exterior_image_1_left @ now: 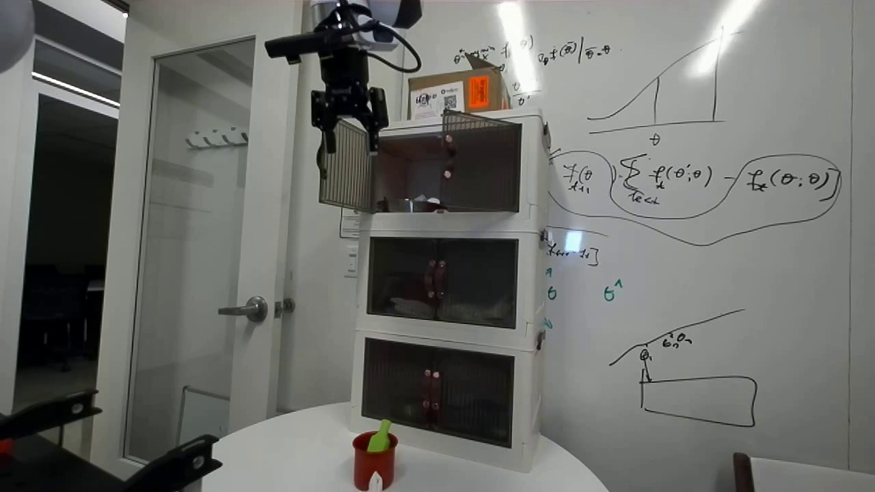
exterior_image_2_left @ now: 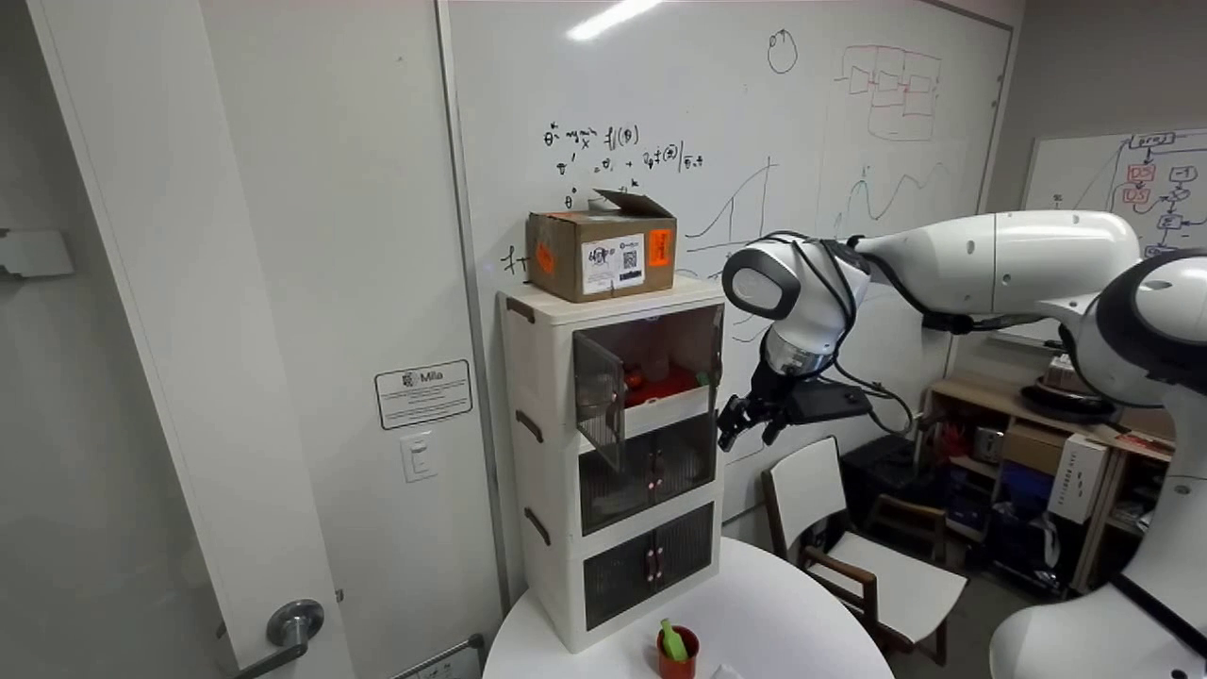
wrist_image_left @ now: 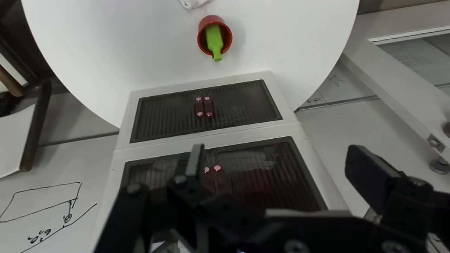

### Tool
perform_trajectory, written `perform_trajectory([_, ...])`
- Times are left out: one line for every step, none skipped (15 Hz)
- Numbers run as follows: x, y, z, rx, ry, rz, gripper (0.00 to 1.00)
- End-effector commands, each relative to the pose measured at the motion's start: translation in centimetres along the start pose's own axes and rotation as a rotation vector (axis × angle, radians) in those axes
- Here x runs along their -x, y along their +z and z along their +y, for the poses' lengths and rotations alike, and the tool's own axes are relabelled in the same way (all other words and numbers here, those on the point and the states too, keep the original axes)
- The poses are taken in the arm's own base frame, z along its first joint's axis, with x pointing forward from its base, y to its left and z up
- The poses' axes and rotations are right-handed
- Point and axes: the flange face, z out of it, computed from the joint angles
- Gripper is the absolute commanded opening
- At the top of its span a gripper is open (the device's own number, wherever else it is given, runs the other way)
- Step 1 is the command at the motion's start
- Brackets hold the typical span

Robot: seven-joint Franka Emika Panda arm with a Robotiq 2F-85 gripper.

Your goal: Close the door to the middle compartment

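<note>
The white cabinet [exterior_image_1_left: 533, 280] has three stacked cells. The middle compartment [exterior_image_1_left: 478, 280] shows both dark ribbed doors shut, with brown handles meeting at the centre. It is also shut in an exterior view [exterior_image_2_left: 613, 490] and in the wrist view [wrist_image_left: 274, 168]. The top cell is open: its left door [exterior_image_1_left: 347, 167] is swung wide out and its right door [exterior_image_1_left: 482, 164] is partly open. The same left door [exterior_image_2_left: 600, 405] stands out over the middle cell. My gripper [exterior_image_1_left: 352, 142] is open and empty, in front of the cabinet at top-cell height; fingers also show in the wrist view [wrist_image_left: 277, 161].
A cardboard box [exterior_image_2_left: 603, 250] sits on top of the cabinet. A red cup [exterior_image_1_left: 374, 465] with a green utensil stands on the round white table [exterior_image_2_left: 801, 613] before the shut lowest cell [exterior_image_1_left: 472, 400]. A chair [exterior_image_2_left: 886, 575] is beside the table.
</note>
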Motion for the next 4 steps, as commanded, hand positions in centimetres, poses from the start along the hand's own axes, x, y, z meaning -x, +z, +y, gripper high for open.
perform_trajectory([0.04,-0.15,-0.17,-0.003,-0.004,0.005,1.0])
perform_trajectory([0.09,-0.17,-0.2,-0.004,-0.007,0.004,1.0])
perform_trajectory([0.14,-0.12,-0.2,-0.004,-0.008,0.003,1.0])
perform_trajectory([0.17,-0.08,-0.18,-0.006,-0.008,0.001,1.0])
